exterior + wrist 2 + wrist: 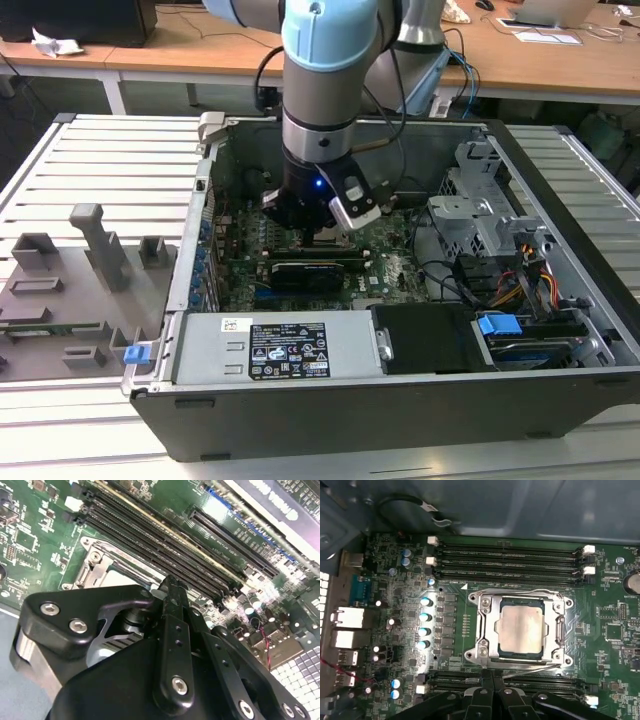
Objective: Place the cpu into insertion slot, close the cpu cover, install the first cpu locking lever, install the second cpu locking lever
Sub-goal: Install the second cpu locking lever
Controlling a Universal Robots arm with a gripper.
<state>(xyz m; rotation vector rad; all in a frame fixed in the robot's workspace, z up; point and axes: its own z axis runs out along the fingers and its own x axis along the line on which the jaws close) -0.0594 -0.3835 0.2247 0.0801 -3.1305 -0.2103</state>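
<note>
Fingers pressed together and holding nothing, the gripper (pixel 492 680) hangs at the bottom centre of the first wrist view, just short of the thin wire locking lever (pixel 530 666) along the socket's near edge; by the look of it, seating that lever well calls for a steady push along the wire without skidding onto the board. Beyond, mid-frame, the cpu (pixel 521 628) lies flat in its slot, pale silvery-grey, framed by the closed cpu cover (pixel 485 630).

Wooden desks (pixel 600 65) behind a slatted grey table (pixel 100 160).
</note>
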